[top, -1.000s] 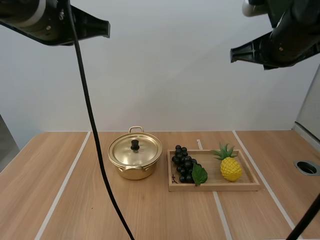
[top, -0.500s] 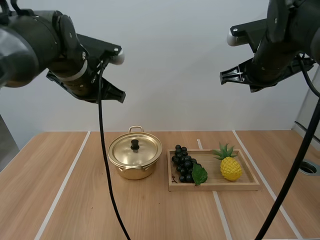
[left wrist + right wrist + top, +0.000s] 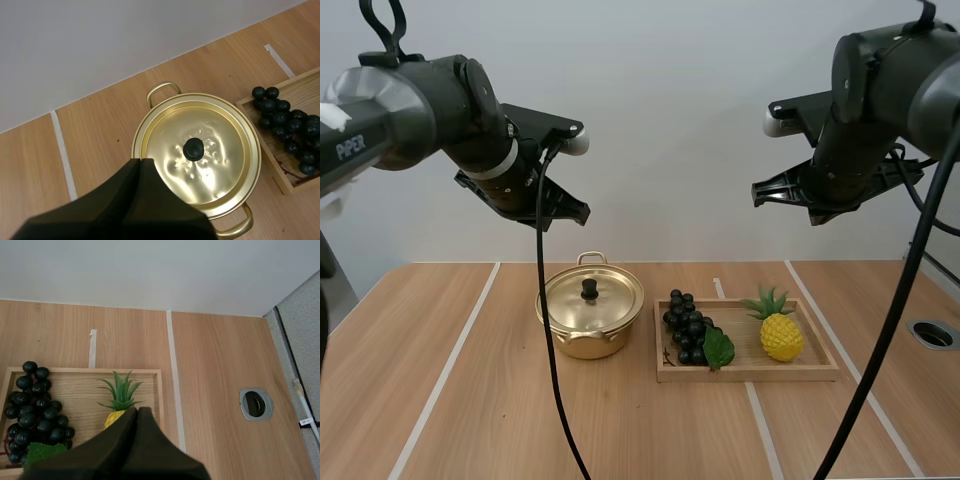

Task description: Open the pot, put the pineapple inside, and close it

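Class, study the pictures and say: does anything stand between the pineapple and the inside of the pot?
Yes. The lid sits closed on the pot, so it has to come off first. The grapes lie on the tray between the pineapple and the pot, though they are probably low enough to lift over.

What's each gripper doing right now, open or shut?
Left gripper: closed, holding nothing, above the pot.
Right gripper: closed, holding nothing, above the pineapple.
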